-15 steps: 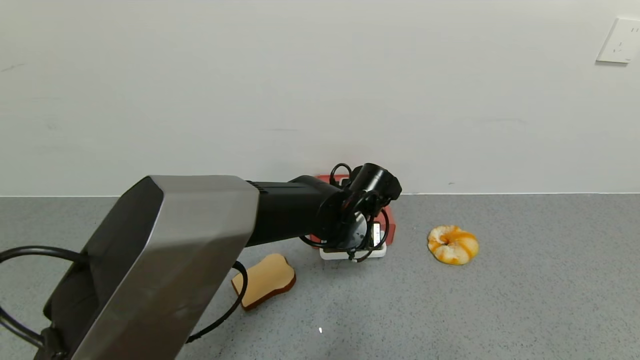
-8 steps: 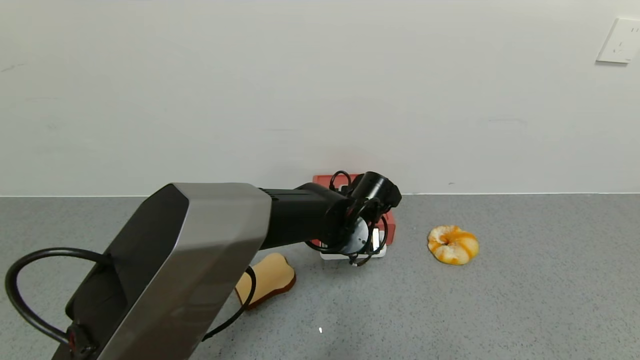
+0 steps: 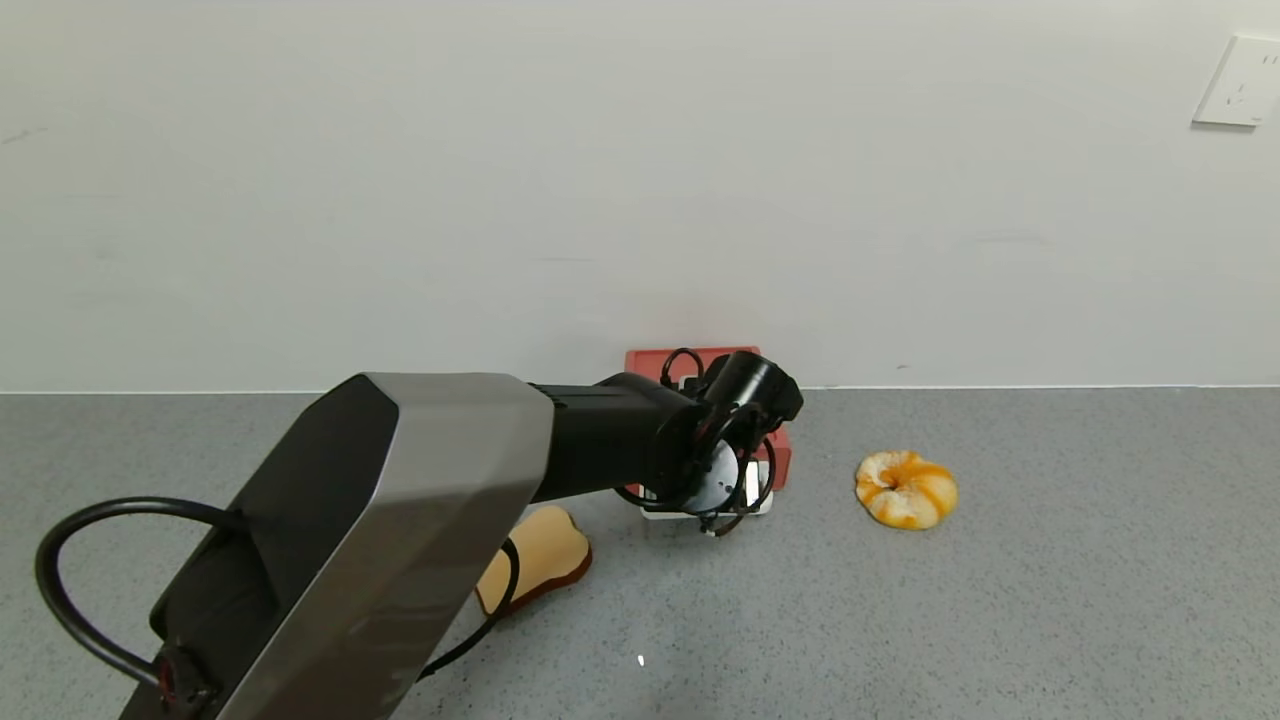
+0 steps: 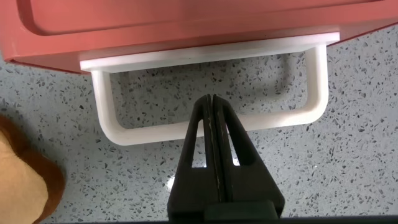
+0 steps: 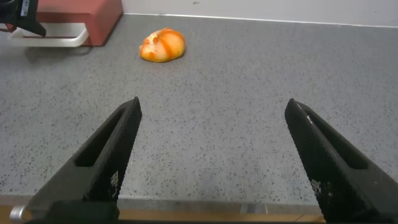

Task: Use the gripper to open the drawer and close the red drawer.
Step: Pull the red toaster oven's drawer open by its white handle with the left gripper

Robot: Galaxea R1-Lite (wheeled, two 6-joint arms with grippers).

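The salmon-red drawer [image 3: 692, 358] stands by the wall, its white loop handle [image 3: 655, 509] facing me. In the left wrist view the drawer [image 4: 186, 25] fills the far side, and its white front plate lies against the red body. The handle [image 4: 124, 134] loops out over the table. My left gripper [image 3: 722, 487] is shut and empty, and its joined fingertips [image 4: 212, 101] lie over the handle's front bar, poking into the loop. My right gripper [image 5: 214, 104] is open and empty high over the near table, out of the head view.
A bread slice [image 3: 545, 553] lies left of the drawer, partly under my left arm. An orange-and-white peeled fruit [image 3: 906, 488] lies to the right, also seen in the right wrist view [image 5: 163, 45]. A wall socket [image 3: 1240, 82] is at the upper right.
My left arm has moved a little farther down toward the drawer, showing more of its red top. The drawer and handle have not visibly moved.
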